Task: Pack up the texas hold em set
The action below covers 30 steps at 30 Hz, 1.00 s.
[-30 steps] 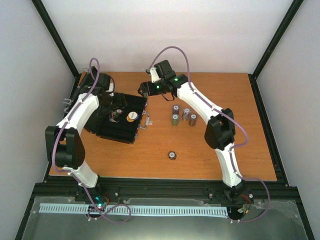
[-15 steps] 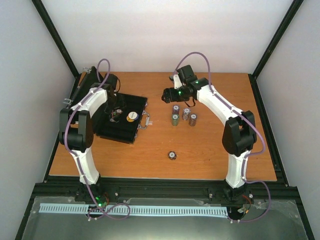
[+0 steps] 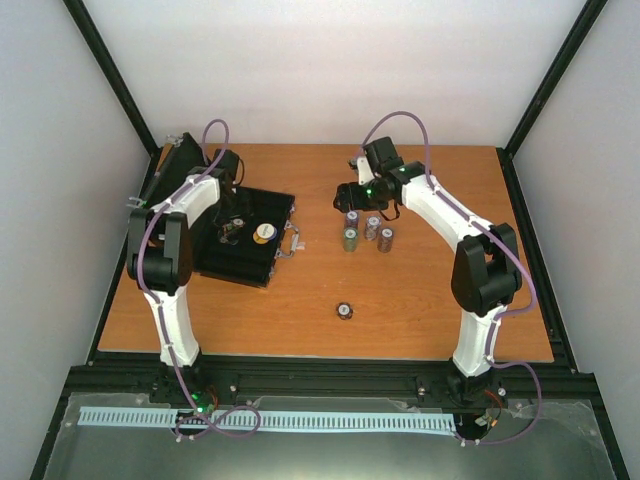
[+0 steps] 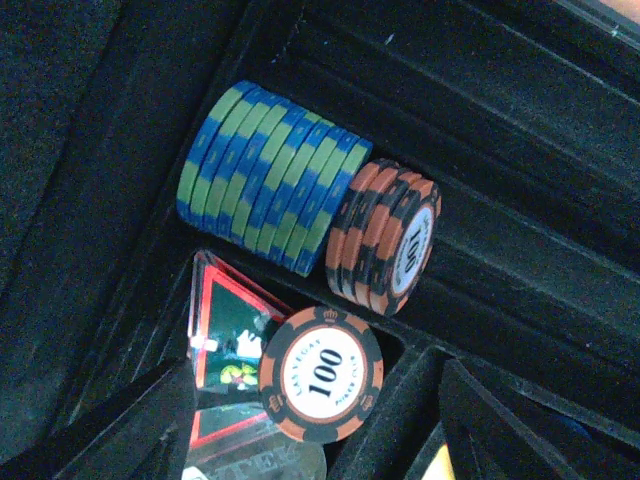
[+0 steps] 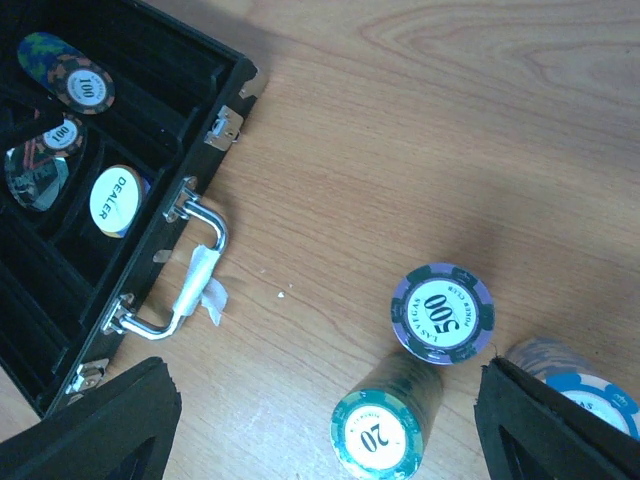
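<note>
Hanging spread, left pincer (image 4: 312, 365) within case (image 4: 520, 130) walls, right pincer (image 5: 320, 375) over chip stacks (image 5: 442, 313)

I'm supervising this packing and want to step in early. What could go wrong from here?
1. The 500 stack and 20 stack stand close together, so the open right jaws closing on one might topple the other.
2. In the case, a loose 100 chip lies over the triangular token, outside the rows; it could slide when the case moves.

White arm links (image 3: 192, 197), black joints (image 3: 165, 258), purple cables (image 3: 213, 130).
</note>
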### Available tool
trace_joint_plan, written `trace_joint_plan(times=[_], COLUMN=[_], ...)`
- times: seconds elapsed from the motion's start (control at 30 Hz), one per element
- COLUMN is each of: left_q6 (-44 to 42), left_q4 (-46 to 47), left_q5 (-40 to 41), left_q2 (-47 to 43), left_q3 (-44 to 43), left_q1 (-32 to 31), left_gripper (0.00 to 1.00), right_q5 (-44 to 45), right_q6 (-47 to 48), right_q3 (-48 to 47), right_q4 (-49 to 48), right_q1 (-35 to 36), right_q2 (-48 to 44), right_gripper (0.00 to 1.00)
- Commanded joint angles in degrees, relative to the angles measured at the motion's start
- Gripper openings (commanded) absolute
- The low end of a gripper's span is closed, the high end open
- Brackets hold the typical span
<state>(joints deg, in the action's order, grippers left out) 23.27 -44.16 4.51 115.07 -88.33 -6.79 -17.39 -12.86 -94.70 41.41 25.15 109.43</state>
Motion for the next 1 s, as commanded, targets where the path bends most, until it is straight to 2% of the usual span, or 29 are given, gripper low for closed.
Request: trace_joint_plan(times=[0.0,0.57,0.97], left_q6=[-3.96,-7.62,-8.61], left_q4=[2.09,1.9,0.83], left_q5=[-0.09,-1.61,1.67], left_q2=[1.28,6.14,7.64], left_q3=[-2.9,-5.04,-4.93], left_q1=[0.55,0.55,0.59], left_gripper=[0.68,0.63,0.61], right_q5=[-0.13,-0.1,-0.62], right_q6=[0.08,-0.95,-1.34], right_q3=[1.33,3.34,4.6], right_q4=[-0.66,-1.02,-1.5], right_q1=[-0.61,-1.5,-1.76], right_q2=[-2.64,-2.95,-3.18], right_gripper=[0.82,0.82,0.82])
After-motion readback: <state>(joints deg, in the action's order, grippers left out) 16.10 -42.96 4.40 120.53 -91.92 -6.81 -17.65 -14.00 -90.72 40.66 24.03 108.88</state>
